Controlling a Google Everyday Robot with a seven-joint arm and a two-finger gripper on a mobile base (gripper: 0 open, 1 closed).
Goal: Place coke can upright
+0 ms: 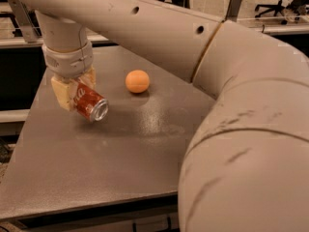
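The coke can (91,104) is red with white lettering and a silver end. It is tilted on its side, its silver end facing front right, held a little above the grey table (120,149) at the left. My gripper (75,92) hangs down from the arm over the table's left part. Its tan fingers (60,93) are closed on the can from both sides.
An orange ball (137,81) lies on the table to the right of the can. My large arm (241,129) fills the right side of the view. Desks and office chairs stand behind the table.
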